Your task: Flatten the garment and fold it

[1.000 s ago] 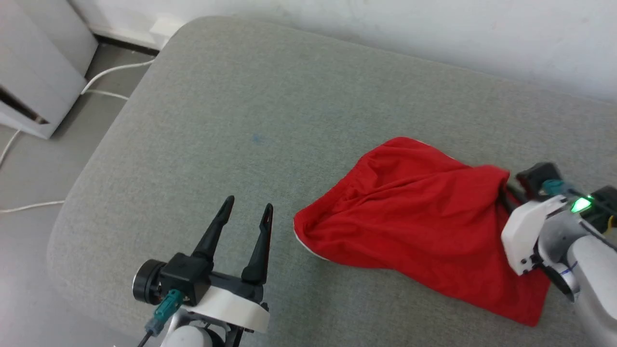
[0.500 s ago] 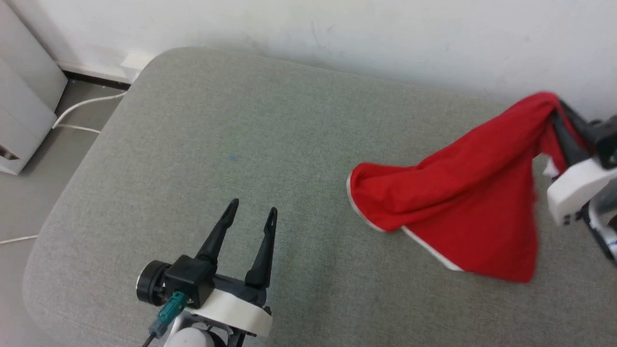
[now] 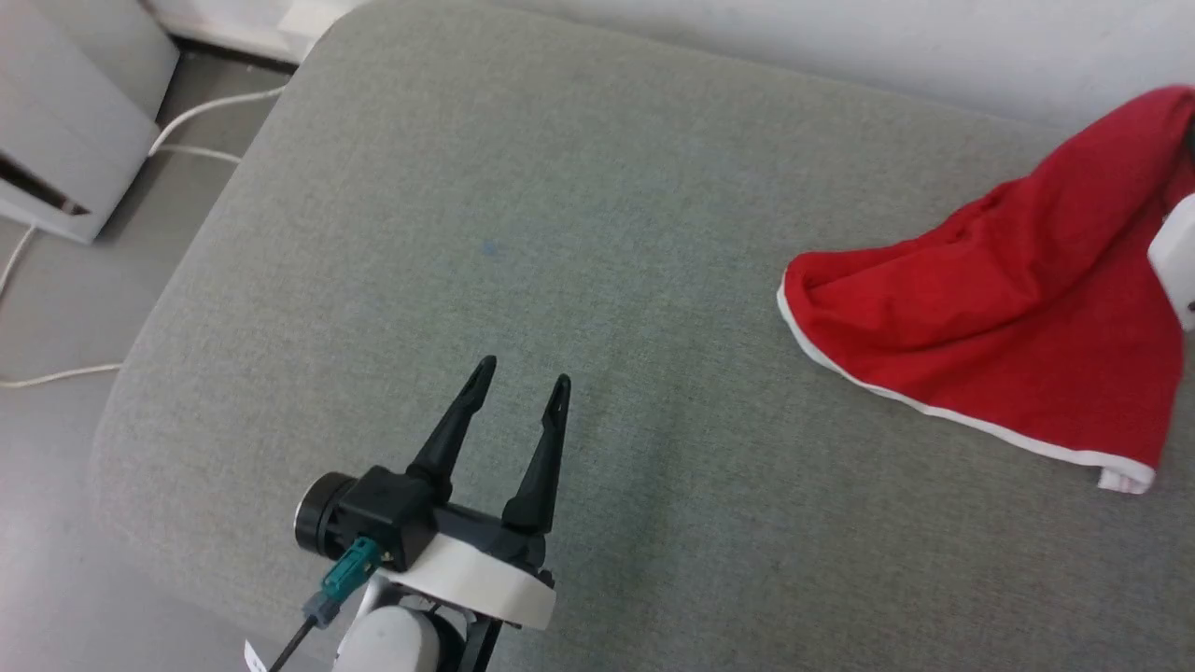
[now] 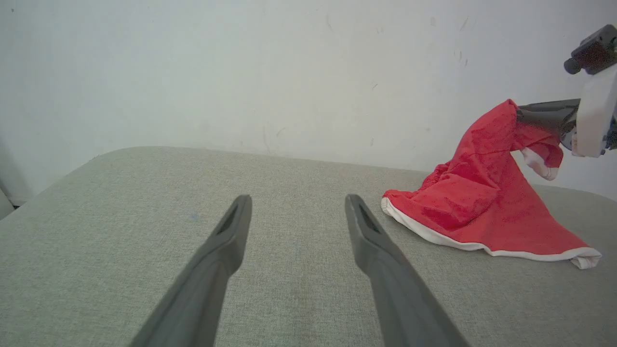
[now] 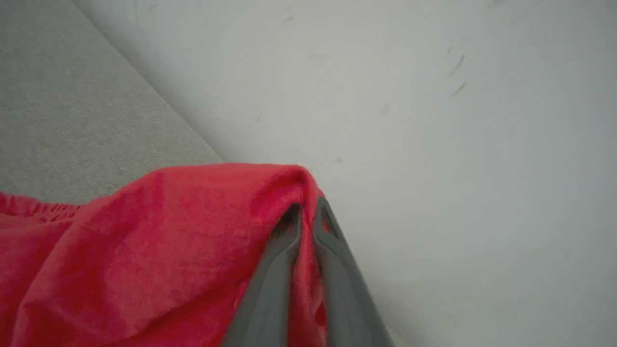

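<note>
Fingers (image 3: 451,429) of the left gripper (image 3: 524,370) are standing wide apart w/ nothing between them, hovering over the near-left part of the grey cushion (image 3: 560,187) and pointing toward the wall (image 4: 241,72). In the left wrist view the same gripper (image 4: 297,197) is showing bare grey fabric between its two tips.

Fingers (image 5: 270,289) of the right gripper (image 5: 308,205) are pressing together, clamped on a fold of the garment (image 5: 144,250); red cloth is bunching over & between the tips. From the left wrist view, the right gripper (image 4: 544,113) is holding that pinched corner up in the air, close to the wall, w/ a small white-edged flap hanging just under the grip.

The garment (image 3: 1008,327) is sitting at the far-right side of the cushion, well apart from the left gripper. Its top is lifting off the surface toward the right edge of the head view, where the white housing (image 3: 1178,252) of the right gripper is showing. Its lower part is resting on the cushion, spreading into a rough triangle (image 4: 482,202). White hem trim (image 3: 971,422) is running along the near edge, ending in a small folded white tip at the btm-right corner. No print is showing on the visible side.

Off the cushion's left end, white cables (image 3: 201,112) are lying on the grey floor (image 3: 56,280), beside a white cabinet (image 3: 56,159).
</note>
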You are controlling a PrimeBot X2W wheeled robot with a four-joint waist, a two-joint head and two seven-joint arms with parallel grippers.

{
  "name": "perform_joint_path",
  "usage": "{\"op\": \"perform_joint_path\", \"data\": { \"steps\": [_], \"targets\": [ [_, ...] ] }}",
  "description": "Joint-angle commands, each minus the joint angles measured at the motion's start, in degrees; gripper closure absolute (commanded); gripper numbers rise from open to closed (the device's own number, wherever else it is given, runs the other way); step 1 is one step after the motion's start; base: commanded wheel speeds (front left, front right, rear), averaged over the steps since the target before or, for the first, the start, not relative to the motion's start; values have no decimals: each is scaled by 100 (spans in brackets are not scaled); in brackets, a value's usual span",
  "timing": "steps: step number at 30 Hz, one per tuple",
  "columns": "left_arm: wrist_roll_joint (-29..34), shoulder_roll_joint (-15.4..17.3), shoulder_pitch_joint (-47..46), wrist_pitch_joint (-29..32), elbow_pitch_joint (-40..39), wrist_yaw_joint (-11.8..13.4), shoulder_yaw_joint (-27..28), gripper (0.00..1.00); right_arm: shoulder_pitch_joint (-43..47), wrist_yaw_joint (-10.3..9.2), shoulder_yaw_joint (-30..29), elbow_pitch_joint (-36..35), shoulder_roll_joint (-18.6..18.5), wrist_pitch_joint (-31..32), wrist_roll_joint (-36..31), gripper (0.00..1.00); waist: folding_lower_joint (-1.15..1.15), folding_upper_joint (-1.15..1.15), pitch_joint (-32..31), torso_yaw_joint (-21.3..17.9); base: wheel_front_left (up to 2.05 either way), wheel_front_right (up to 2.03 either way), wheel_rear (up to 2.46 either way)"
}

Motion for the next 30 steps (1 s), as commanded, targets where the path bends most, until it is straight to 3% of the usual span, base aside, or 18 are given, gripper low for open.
{"op": "perform_joint_path", "data": {
  "steps": [1,2,9,17,23,30],
  "targets": [
    [-24,-14,-118,-27,1,45,-28,0,-81,-12,77,283,59,-46,-71,59,-1,0,248,217,0,0,0],
    [-34,-14,-139,-27,6,54,-47,0,-129,-12,116,479,85,-103,-105,0,-1,0,266,225,0,0,0],
    [-24,-14,-194,-27,91,94,-91,0,-286,-12,284,1610,493,-315,140,0,-1,0,160,98,0,0,0],
    [36,-15,-24,-27,184,45,141,0,-287,-12,377,1942,827,-870,644,0,-1,0,-461,-461,0,0,0],
    [-4,-15,128,-27,229,-6,371,0,117,-12,300,1476,1028,-1428,1157,0,-1,0,-986,-1082,0,0,0],
    [-224,-15,227,-27,503,-36,578,0,1326,-12,-104,42,1260,-1707,1562,0,-1,0,-1239,-1774,0,0,0]
  ]
}}
